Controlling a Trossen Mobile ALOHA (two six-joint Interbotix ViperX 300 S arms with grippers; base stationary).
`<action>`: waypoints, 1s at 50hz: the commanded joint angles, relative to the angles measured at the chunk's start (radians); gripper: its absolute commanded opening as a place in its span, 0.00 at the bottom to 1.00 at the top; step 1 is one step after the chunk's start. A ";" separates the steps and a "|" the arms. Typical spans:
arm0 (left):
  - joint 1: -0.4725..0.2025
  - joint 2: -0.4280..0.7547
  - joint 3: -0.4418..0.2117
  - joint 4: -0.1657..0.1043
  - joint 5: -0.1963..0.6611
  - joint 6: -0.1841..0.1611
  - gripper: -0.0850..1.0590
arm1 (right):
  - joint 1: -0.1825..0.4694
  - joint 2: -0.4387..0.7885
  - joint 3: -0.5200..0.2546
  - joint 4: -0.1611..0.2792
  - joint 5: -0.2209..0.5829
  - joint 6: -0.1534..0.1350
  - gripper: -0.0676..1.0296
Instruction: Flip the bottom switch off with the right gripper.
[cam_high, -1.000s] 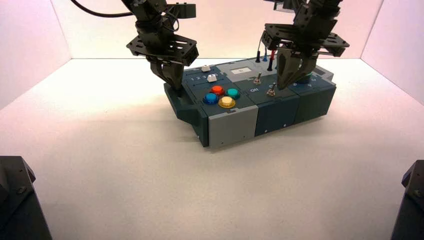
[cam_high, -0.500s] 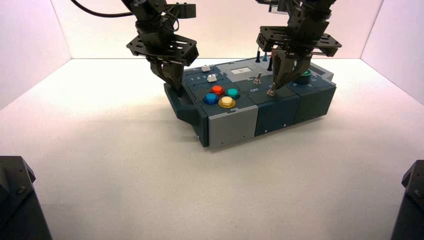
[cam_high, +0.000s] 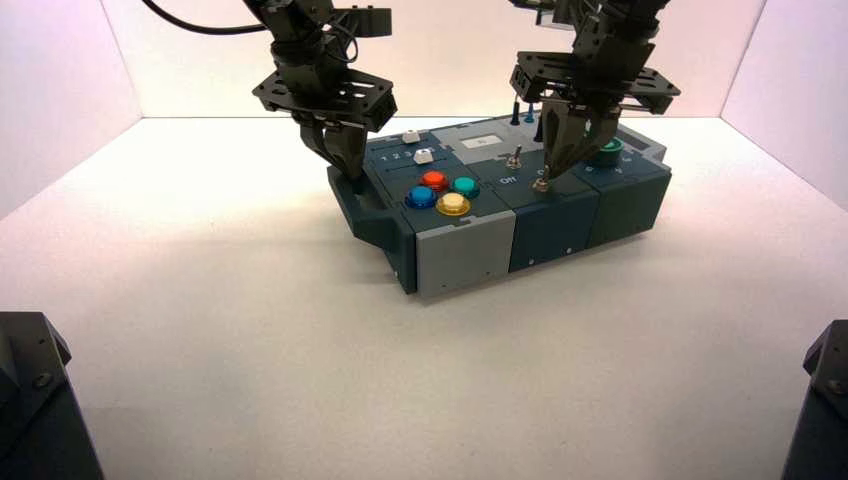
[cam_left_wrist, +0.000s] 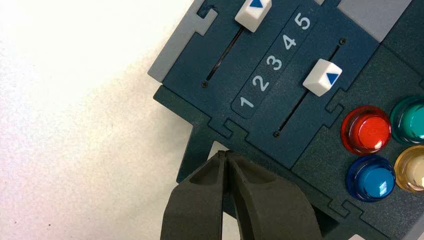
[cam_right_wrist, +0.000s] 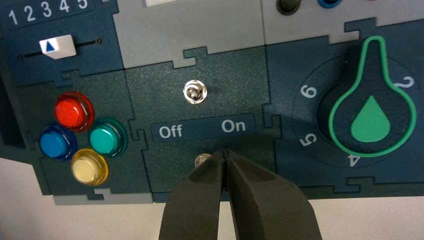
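Note:
My right gripper (cam_high: 548, 172) (cam_right_wrist: 225, 152) is shut, its tips against the On side of the bottom toggle switch (cam_right_wrist: 201, 160) (cam_high: 541, 184). The switch's metal lever peeks out beside the fingertips toward the Off label; most of it is hidden. The top toggle switch (cam_right_wrist: 194, 92) stands free above the Off/On label (cam_right_wrist: 202, 128). My left gripper (cam_high: 352, 172) (cam_left_wrist: 225, 154) is shut and empty at the box's left edge, beside the sliders.
The dark box (cam_high: 560, 225) holds red (cam_right_wrist: 73, 110), blue (cam_right_wrist: 56, 142), teal (cam_right_wrist: 106, 138) and yellow (cam_right_wrist: 89, 167) buttons, two white sliders (cam_left_wrist: 323, 77) by a 1–5 scale, and a green knob (cam_right_wrist: 371, 111). Wire plugs (cam_high: 530, 108) stand at the back.
My right gripper has moved left across the box, from over the knob side to the bottom switch, and lowered onto it. The left arm has not moved.

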 joint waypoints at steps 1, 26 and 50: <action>-0.002 0.011 -0.014 -0.002 -0.006 0.005 0.05 | 0.035 -0.014 -0.028 0.020 -0.005 0.003 0.04; 0.006 0.012 -0.014 -0.002 -0.006 0.005 0.05 | 0.040 -0.023 -0.020 0.051 0.005 0.005 0.04; 0.006 0.014 -0.012 -0.002 -0.006 0.005 0.05 | 0.092 -0.014 -0.023 0.066 0.015 0.017 0.04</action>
